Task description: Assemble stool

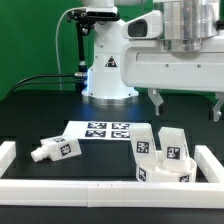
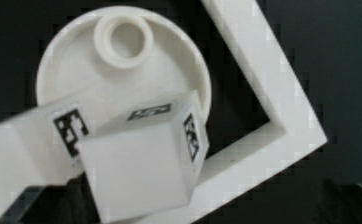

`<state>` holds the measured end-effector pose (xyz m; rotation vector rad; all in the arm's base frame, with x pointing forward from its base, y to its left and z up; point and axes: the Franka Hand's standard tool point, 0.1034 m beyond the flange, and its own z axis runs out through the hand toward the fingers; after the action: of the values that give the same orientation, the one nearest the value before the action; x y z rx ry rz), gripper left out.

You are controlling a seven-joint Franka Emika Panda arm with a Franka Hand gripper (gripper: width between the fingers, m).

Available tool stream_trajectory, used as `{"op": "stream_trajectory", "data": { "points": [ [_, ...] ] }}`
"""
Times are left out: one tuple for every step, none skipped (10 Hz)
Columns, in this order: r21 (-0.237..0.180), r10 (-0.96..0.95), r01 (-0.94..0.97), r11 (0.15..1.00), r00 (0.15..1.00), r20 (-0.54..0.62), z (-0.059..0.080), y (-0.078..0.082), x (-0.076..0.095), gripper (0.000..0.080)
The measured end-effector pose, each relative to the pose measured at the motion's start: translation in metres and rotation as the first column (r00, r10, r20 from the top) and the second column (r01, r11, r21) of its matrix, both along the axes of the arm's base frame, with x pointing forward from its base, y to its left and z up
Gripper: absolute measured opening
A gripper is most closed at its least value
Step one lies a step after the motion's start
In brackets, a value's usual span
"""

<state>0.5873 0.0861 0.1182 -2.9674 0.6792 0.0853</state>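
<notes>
Wrist view: seat [image 2: 89,80] just beside frame rail [image 2: 276,80].

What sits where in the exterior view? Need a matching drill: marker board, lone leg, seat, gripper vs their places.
Things:
1. marker board
2. lone leg
3. seat
4. gripper

Places:
A. on its side at the exterior view's left
B. raised over the table, jaws apart
C. lying flat in the middle, before the robot base
D. by the frame rail corner at the exterior view's right

Pairs: 1-C, 2-A, 3-D, 4-B
</notes>
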Motion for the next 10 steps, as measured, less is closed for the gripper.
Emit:
{"op": "stream_trajectory", "data": {
  "points": [
    [-0.034, 0.202, -0.201, 0.979, 0.979, 0.021, 0.001, 0.001, 0.001, 0.0648],
    [-0.039, 0.344, -0.342, 0.939, 0.938, 0.046, 0.003, 0.002, 0.003, 0.0648],
    [-0.044, 0.513, -0.511, 0.858, 0.857, 0.057, 0.002, 0.000, 0.003, 0.0648],
    [-0.060, 0.593, -0.591, 0.805, 0.804, 0.045, -0.001, 0.004, 0.002, 0.0648],
    [-0.067, 0.635, -0.631, 0.773, 0.771, 0.051, -0.002, 0.006, 0.001, 0.0648],
    [-0.070, 0.666, -0.662, 0.746, 0.744, 0.051, -0.002, 0.003, 0.002, 0.0648],
    [-0.076, 0.718, -0.714, 0.696, 0.695, 0.048, -0.002, 0.000, 0.002, 0.0648],
    [-0.089, 0.788, -0.783, 0.615, 0.614, 0.047, -0.002, -0.001, 0.003, 0.0648],
    [-0.128, 0.902, -0.893, 0.431, 0.430, 0.038, -0.004, -0.002, 0.004, 0.0648],
    [-0.122, 0.961, -0.953, 0.277, 0.277, 0.013, -0.008, -0.004, 0.001, 0.0648]
  ]
}}
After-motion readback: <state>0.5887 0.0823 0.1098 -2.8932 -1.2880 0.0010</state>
